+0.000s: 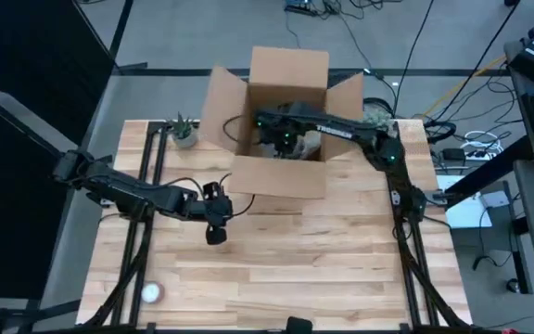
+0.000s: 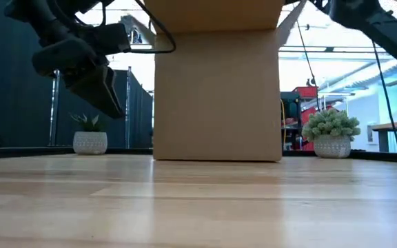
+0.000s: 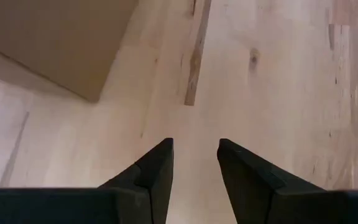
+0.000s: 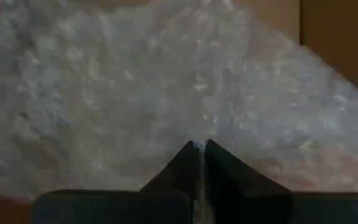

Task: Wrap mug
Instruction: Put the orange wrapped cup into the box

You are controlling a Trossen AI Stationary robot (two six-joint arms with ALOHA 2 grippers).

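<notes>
Mug itself cannot be seen; only a translucent bubble-wrap bundle (image 4: 166,81) shows, lying inside the open brown cardboard box (image 1: 281,176). The right gripper (image 4: 199,144) reaches into the box with its fingers pinched together on the wrap. The left gripper (image 3: 195,163) hovers over the light wooden table (image 1: 323,269) near the box, fingers apart and empty.
</notes>
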